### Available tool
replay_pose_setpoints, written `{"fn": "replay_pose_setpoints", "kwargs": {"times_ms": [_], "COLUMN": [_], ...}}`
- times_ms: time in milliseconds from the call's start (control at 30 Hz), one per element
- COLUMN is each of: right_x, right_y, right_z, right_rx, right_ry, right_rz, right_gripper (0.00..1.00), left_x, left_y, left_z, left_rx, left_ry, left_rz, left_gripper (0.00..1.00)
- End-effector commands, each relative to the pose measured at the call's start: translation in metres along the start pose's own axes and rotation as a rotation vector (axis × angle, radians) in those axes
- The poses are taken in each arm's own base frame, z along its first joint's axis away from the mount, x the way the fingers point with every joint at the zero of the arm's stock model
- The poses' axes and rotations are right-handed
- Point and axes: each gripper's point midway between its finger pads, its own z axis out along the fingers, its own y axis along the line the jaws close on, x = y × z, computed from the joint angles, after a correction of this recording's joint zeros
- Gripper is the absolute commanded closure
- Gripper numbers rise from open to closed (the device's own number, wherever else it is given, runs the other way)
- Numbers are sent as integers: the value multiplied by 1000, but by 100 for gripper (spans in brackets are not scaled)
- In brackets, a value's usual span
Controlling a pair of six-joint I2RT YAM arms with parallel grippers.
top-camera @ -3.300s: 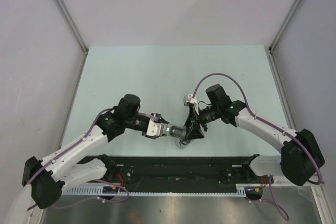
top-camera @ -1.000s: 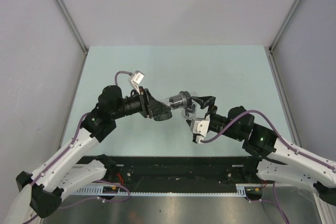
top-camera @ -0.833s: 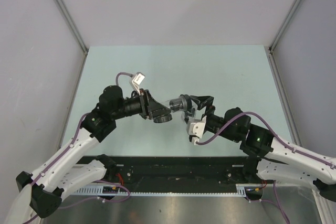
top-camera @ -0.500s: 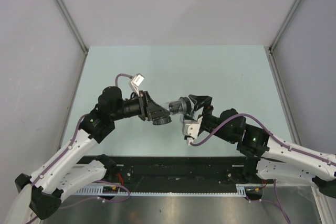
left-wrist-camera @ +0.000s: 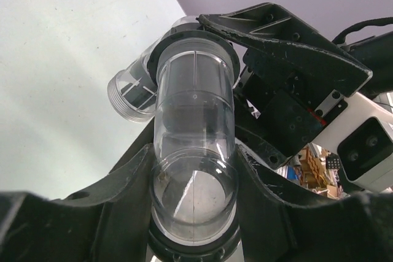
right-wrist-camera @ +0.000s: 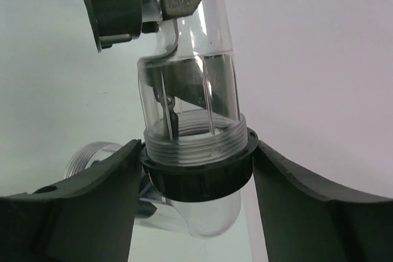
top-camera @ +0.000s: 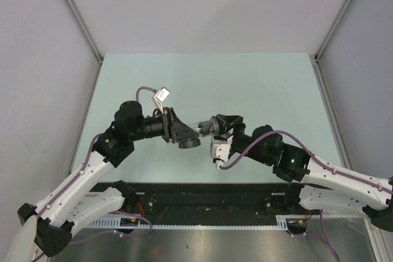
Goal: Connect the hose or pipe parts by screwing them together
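Note:
A clear plastic pipe part point(left-wrist-camera: 193, 108) hangs in the air over the table, and my left gripper point(left-wrist-camera: 193, 173) is shut on its near end. At its far end sits a black ring point(right-wrist-camera: 196, 173) over clear threads point(right-wrist-camera: 190, 139). Beyond the ring is a clear fitting with a threaded side port point(left-wrist-camera: 126, 93). My right gripper point(right-wrist-camera: 196, 170) comes from the opposite side, and both its fingers point(right-wrist-camera: 92, 204) press against the black ring. In the top view the two grippers, left point(top-camera: 184, 134) and right point(top-camera: 222, 126), meet nose to nose with the pipe point(top-camera: 206, 128) between them.
The pale green table point(top-camera: 264, 78) lies below both arms, with grey walls on three sides. A black rail point(top-camera: 209, 197) runs along the near edge. Purple cables point(top-camera: 258, 136) loop beside each wrist.
My right gripper has risen and its jaws have kept the same opening. The left arm holds nearly still.

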Motion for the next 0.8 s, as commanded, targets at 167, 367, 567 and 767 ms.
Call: {"fn": "replay_pose_setpoints", "kwargs": {"times_ms": [167, 367, 567, 767], "right_x": [-25, -30, -35, -40], "right_y": [3, 34, 63, 70], "right_z": [5, 11, 8, 3], "right_rx": [-58, -257, -473, -605], "right_ry": [-151, -139, -171, -230], "right_rz": [103, 274, 450, 602], "right_gripper": [78, 95, 100, 100], "left_x": [-3, 1, 27, 45], "left_y": [-16, 1, 13, 37], "left_z": [-1, 8, 15, 24], "left_rx": [108, 111, 202, 251], "left_ry": [29, 32, 75, 126], "left_rz": [219, 581, 1093, 1383], "left_gripper": [100, 100, 100, 100]}}
